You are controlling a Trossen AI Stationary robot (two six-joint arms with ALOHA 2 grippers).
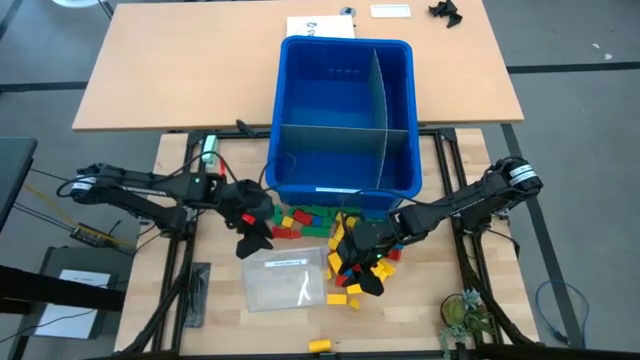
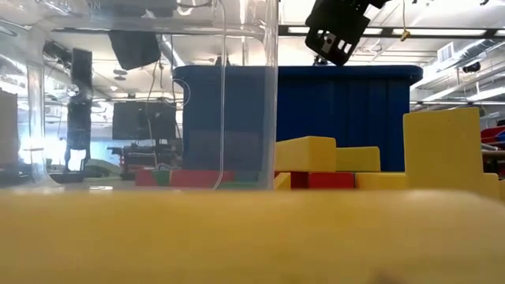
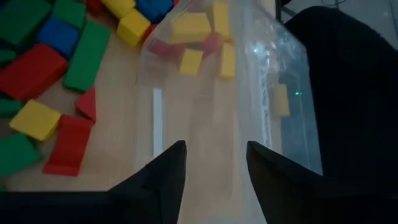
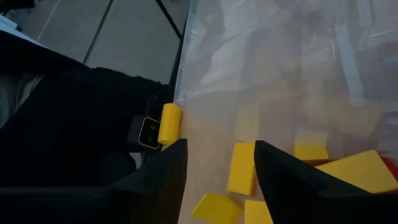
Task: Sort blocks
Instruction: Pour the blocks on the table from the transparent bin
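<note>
Blocks point(image 1: 305, 218) in a strip lengthwise along blue bin's point(image 1: 345, 120) near wall.

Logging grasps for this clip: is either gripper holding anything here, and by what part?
Nothing is held. The left gripper has open fingers over the clear tub, with nothing between them. The right gripper is open over loose yellow blocks.

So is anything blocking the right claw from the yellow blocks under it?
Nothing visible. The right claw hangs open over the loose yellow blocks on bare table, just beside the clear tub. The tub's wall stands alongside them, not between claw and blocks.
</note>
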